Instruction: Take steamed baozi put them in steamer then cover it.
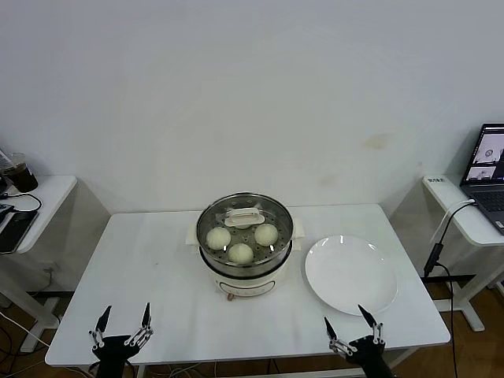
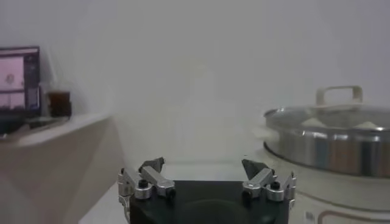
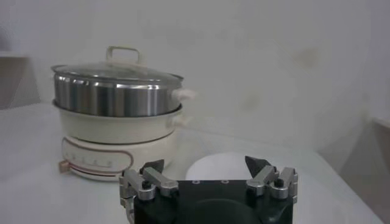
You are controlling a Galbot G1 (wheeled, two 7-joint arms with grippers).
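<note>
A white desk (image 1: 157, 276) stands against a plain pale wall, with side desks at 9 and 3 o'clock, the latter carrying a laptop (image 1: 490, 169). At its middle sits the steamer (image 1: 245, 244), the cover (image 1: 244, 214) on it and the steamed baozi (image 1: 240, 253) visible through the glass; an empty white plate (image 1: 350, 273) lies just beside it at 3 o'clock. The left hand (image 1: 124, 321) at 7 o'clock and the right hand (image 1: 350, 321) at 5 o'clock hover at the near edge, well apart from the steamer, fingers spread wide, gripping nothing.

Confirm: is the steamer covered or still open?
Covered. The glass cover sits level on the steamer rim, handle up, with baozi visible beneath it.
</note>
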